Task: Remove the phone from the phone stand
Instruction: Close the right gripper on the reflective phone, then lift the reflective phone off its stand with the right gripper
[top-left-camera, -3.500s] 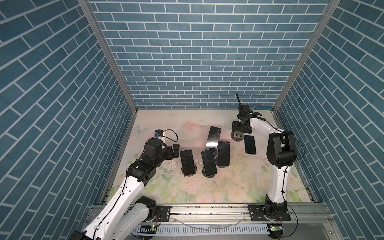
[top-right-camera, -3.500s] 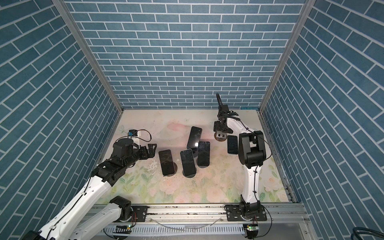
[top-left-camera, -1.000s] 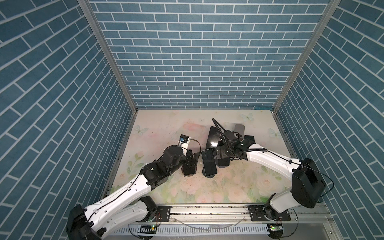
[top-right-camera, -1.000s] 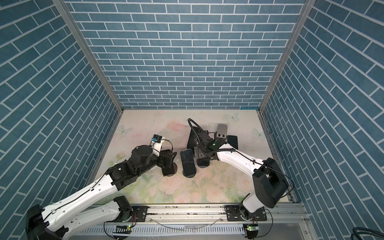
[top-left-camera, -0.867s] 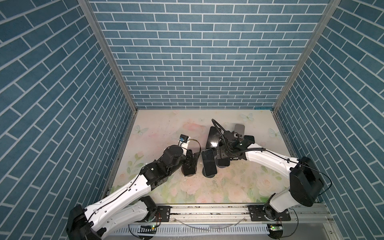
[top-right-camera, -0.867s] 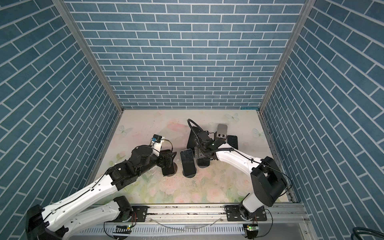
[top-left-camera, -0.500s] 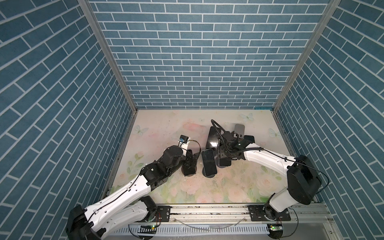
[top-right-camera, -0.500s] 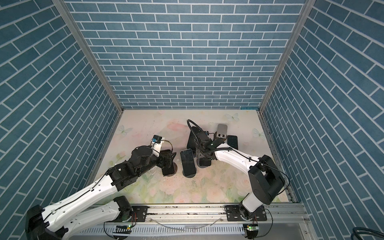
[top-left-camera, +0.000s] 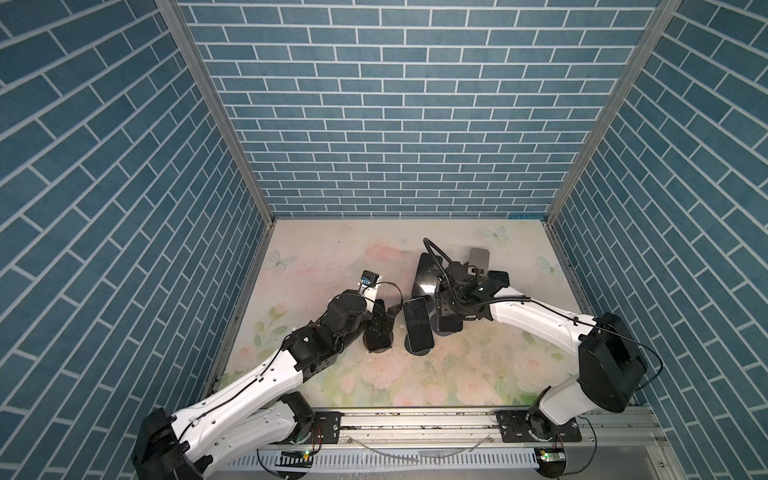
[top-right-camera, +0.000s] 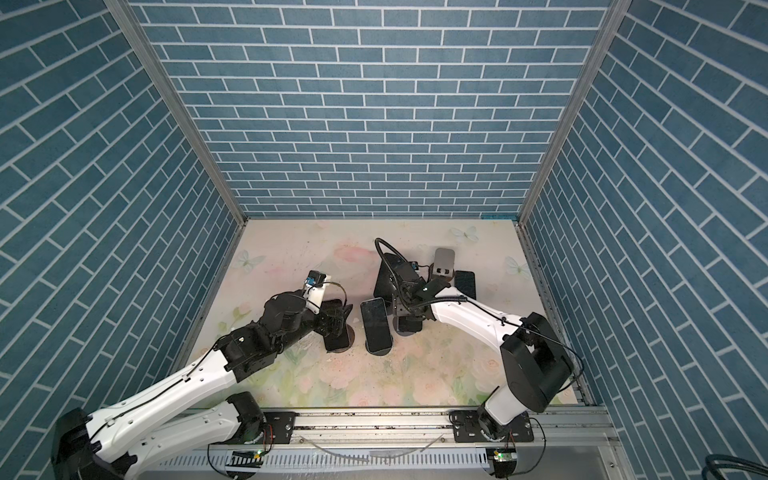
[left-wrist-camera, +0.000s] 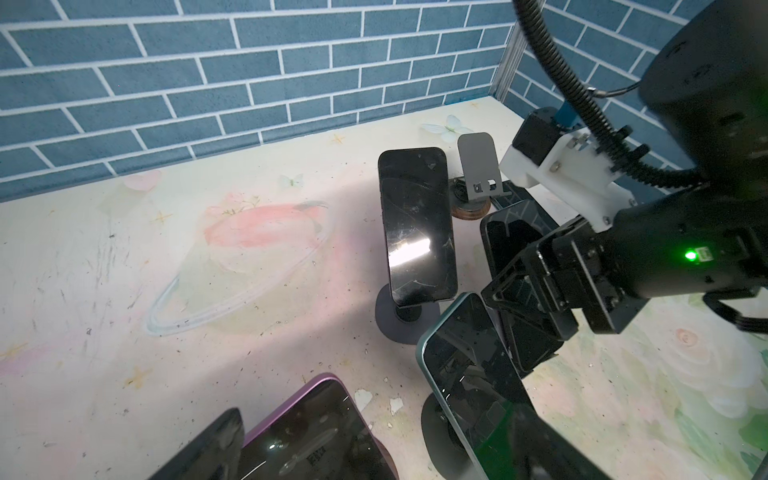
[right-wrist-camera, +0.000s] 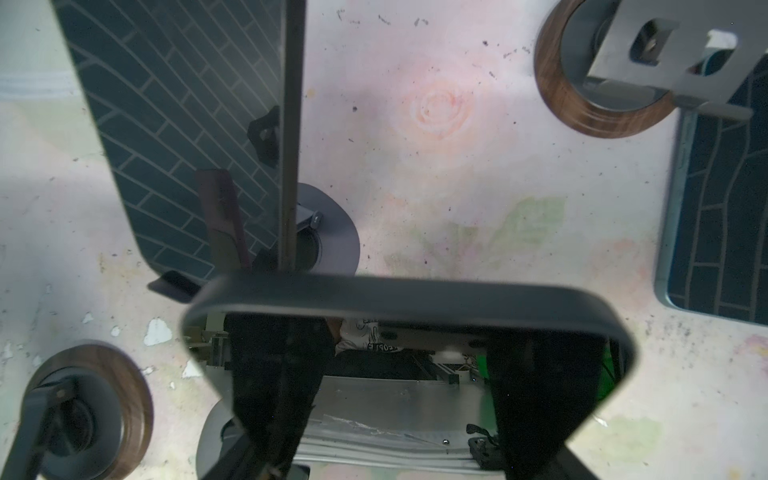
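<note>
My right gripper (top-left-camera: 446, 309) (top-right-camera: 405, 309) reaches down over a dark phone (right-wrist-camera: 407, 291) that leans on a grey round-based stand (top-left-camera: 446, 330). Its black fingers (right-wrist-camera: 274, 395) sit against the phone's two sides, shut on it. The left wrist view shows the same grip across the phone (left-wrist-camera: 515, 232). My left gripper (top-left-camera: 384, 318) (top-right-camera: 338, 318) stands open around a purple-edged phone (left-wrist-camera: 316, 432) on its own stand; one finger (left-wrist-camera: 208, 449) shows beside it.
A teal-edged phone (top-left-camera: 417, 324) (left-wrist-camera: 469, 374) on a stand stands between the two grippers. Behind is a black phone (top-left-camera: 426, 274) (right-wrist-camera: 178, 124) on a stand. An empty grey stand (top-left-camera: 478, 259) (right-wrist-camera: 602, 83) with a wooden base and a phone lying flat (top-left-camera: 498, 278) (right-wrist-camera: 723, 208) are at the back right.
The right gripper has closed from wide open onto the dark phone's sides and moved a good way across the table. The left arm and its open gripper have moved to the right.
</note>
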